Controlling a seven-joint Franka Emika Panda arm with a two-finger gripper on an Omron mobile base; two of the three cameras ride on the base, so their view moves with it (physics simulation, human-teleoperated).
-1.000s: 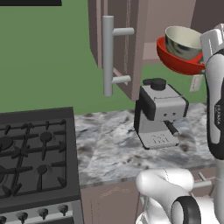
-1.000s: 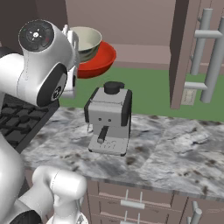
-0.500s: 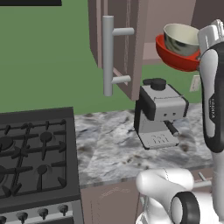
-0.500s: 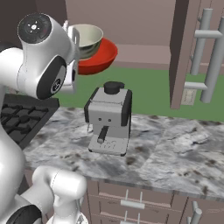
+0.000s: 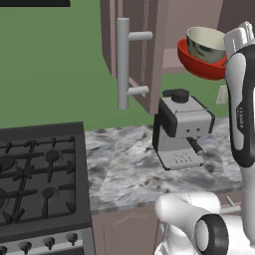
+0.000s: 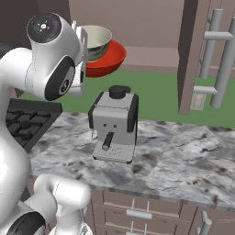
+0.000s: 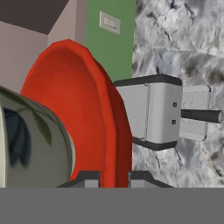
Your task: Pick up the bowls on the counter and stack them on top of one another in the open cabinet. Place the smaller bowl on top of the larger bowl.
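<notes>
The gripper (image 7: 113,177) pinches the rim of the red bowl (image 5: 201,63), jaws narrow; the cream bowl (image 5: 205,44) already sits inside it, both held aloft near the open cabinet (image 5: 149,45), above the coffee machine (image 5: 182,128); keep the stack level, ease it onto the shelf before releasing; two bowls, one coffee machine, one stove (image 5: 40,174)

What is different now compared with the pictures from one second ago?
The gripper, shut on the red bowl with the cream bowl inside it, has carried both slightly higher, toward the cabinet. The coffee machine and counter stayed as they were.
</notes>
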